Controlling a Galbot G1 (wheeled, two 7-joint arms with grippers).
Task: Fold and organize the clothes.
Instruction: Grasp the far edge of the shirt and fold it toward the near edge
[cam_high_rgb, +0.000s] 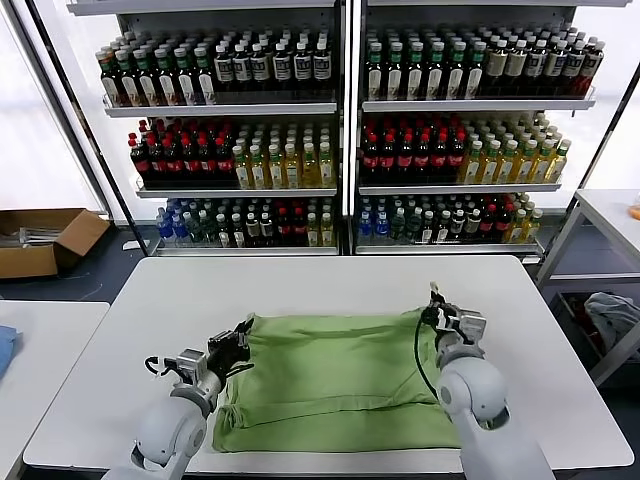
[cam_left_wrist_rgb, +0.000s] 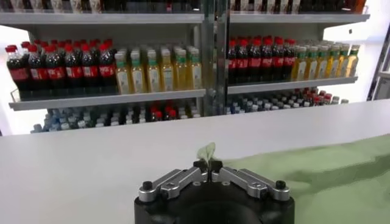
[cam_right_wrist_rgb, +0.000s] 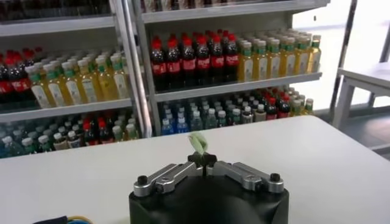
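The light green shirt (cam_high_rgb: 335, 385) lies on the white bench (cam_high_rgb: 330, 285), in its near half and roughly central. It is spread out as a broad rectangle, plain side up, its far edge held up off the bench by both claws. Its long axis runs from 9 o'clock to 3 o'clock across the bench. The far edge is straight and parallel to the bench's far edge; the near edge lies close to the bench's near rim. Which end is the collar cannot be told.

The left claw (cam_high_rgb: 238, 345) sits at the shirt's far corner toward 9 o'clock. In the left wrist view its fingers (cam_left_wrist_rgb: 201, 165) are pressed together, pinching a small tuft of green fabric that stands up between the tips.

The right claw (cam_high_rgb: 436, 310) sits at the shirt's far corner toward 3 o'clock. In the right wrist view its fingers (cam_right_wrist_rgb: 195, 159) are likewise pressed together on a small tuft of green fabric.

Beyond the bench, at 12 o'clock, stand shelves of bottles (cam_high_rgb: 345, 130). A cardboard box (cam_high_rgb: 45, 240) lies on the floor toward 10 o'clock.
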